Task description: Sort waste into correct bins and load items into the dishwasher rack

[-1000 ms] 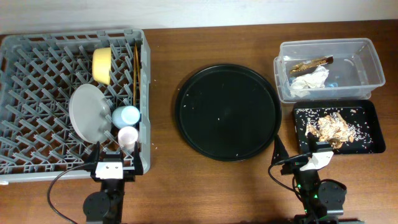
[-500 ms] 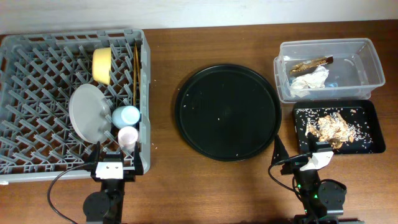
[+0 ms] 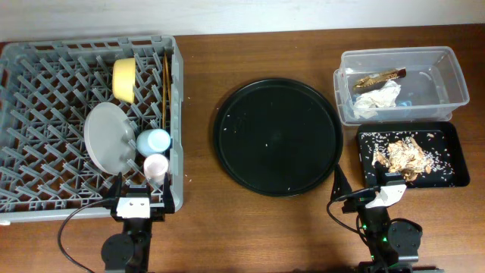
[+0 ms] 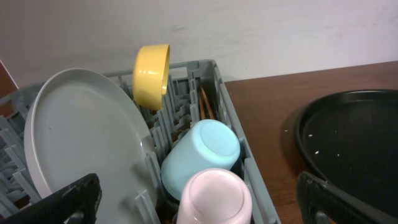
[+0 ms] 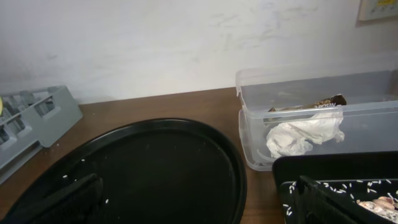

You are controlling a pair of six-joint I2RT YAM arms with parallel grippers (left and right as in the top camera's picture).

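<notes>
The grey dishwasher rack at the left holds a yellow bowl, a grey plate, a light blue cup and a pink cup. The left wrist view shows the plate, bowl, blue cup and pink cup close up. My left gripper is open and empty at the rack's front edge. My right gripper is open and empty between the round black tray and the black rectangular tray, which holds food scraps.
A clear plastic bin at the back right holds a gold wrapper and crumpled tissue; the bin also shows in the right wrist view. Rice grains dot the round tray. Brown sticks stand in the rack.
</notes>
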